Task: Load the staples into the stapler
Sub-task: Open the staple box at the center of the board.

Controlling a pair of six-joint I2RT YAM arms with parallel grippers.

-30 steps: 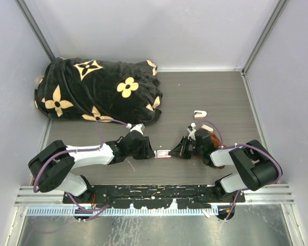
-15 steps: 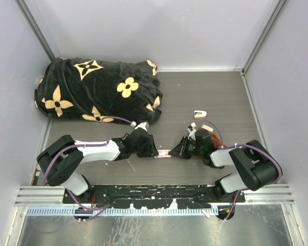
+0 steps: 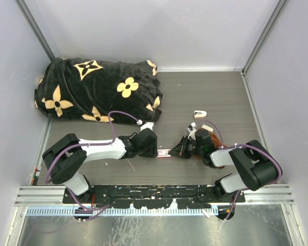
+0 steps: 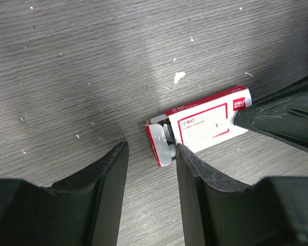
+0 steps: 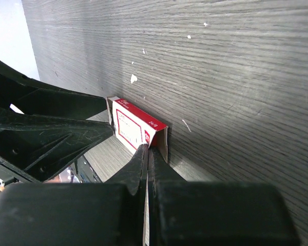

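The staples box [image 3: 163, 152], white with a red label, lies on the table between the two grippers. In the left wrist view the box [image 4: 208, 120] has its left end flap open and grey staples [image 4: 169, 139] show inside. My left gripper [image 4: 151, 148] is open, and the open end sits just ahead of its fingertips. Its right finger [image 4: 195, 174] touches the box's near edge. My right gripper [image 5: 146, 151] is shut on the other end of the box [image 5: 136, 125]. The small pale pink stapler [image 3: 200, 114] lies apart, farther back on the right.
A black blanket with yellow flowers [image 3: 100, 89] fills the back left of the table. A rust-brown cloth [image 3: 215, 139] bunches beside the right wrist, with a small pale piece [image 3: 208, 126] just behind it. Grey walls close in three sides.
My left gripper has slid right along the table up to the box's open end. The right gripper and the box have stayed put.
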